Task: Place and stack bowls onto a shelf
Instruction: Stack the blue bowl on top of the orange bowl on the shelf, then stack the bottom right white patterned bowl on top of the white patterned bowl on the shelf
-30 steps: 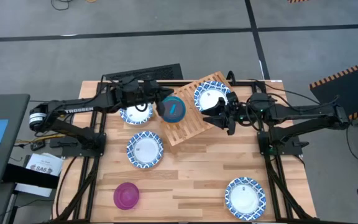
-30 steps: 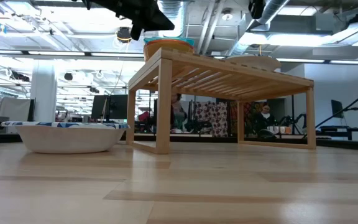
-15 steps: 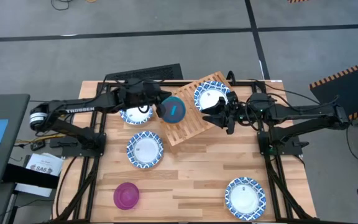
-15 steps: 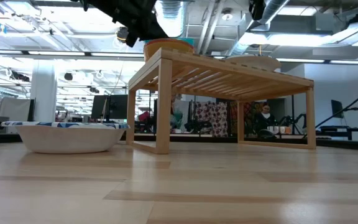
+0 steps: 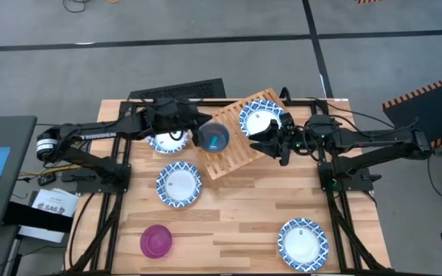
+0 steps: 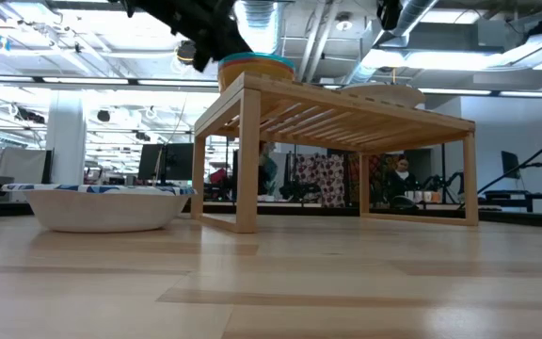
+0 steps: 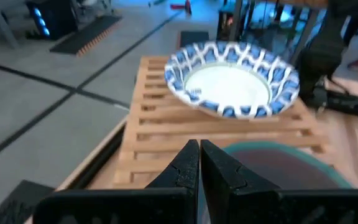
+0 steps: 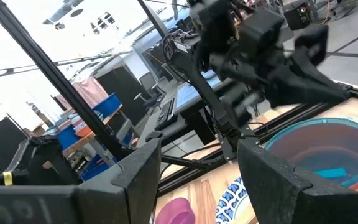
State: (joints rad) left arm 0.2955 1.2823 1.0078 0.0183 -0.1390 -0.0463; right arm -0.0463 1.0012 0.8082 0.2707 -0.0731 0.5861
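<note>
The slatted wooden shelf (image 5: 238, 136) stands at the table's far middle, on its legs in the low view (image 6: 346, 108). On it rest a blue-rimmed bowl (image 5: 261, 120) and a stack of plastic bowls with the teal one on top (image 5: 212, 137), also seen in the low view (image 6: 255, 66). My left gripper (image 5: 196, 124) is shut just left of the stack; the left wrist view shows it (image 7: 199, 163) beside the teal rim (image 7: 278, 163). My right gripper (image 5: 273, 142) is open and empty at the shelf's right side, wide apart in its wrist view (image 8: 204, 171).
Three more blue-rimmed bowls rest on the table: one under my left arm (image 5: 167, 141), one at left centre (image 5: 179, 185), one at the near right (image 5: 301, 241). A purple bowl (image 5: 156, 240) sits near left. A black keyboard (image 5: 179, 90) lies at the far edge.
My left gripper has moved slightly down, beside the top of the plastic bowl stack. The stack stays on the shelf.
</note>
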